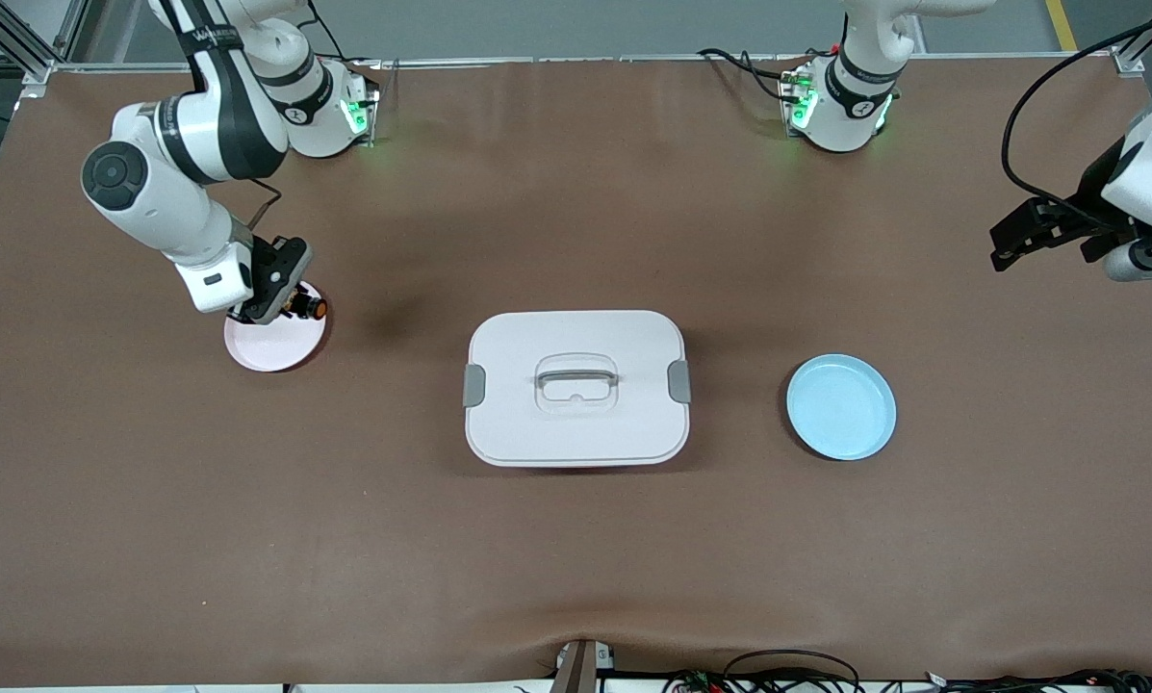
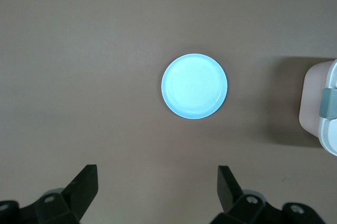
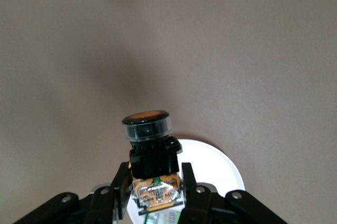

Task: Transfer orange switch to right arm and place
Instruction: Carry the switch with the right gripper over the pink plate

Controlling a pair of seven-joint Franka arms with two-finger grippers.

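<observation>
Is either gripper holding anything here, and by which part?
The right gripper holds the orange switch by its rear body, over the pink plate. The left gripper is open and holds nothing.

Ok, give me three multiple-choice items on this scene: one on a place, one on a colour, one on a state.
1. The right gripper is over:
A. the pink plate
B. the blue plate
C. the white lidded box

2. The switch's cap is:
A. green
B. orange
C. blue

3. The left gripper is:
A. shut on a plate
B. shut on the switch
C. open, holding nothing

1 A: its fingers hang over that plate's rim.
2 B: the orange switch shows an orange top.
3 C: its fingers stand apart above bare table.
</observation>
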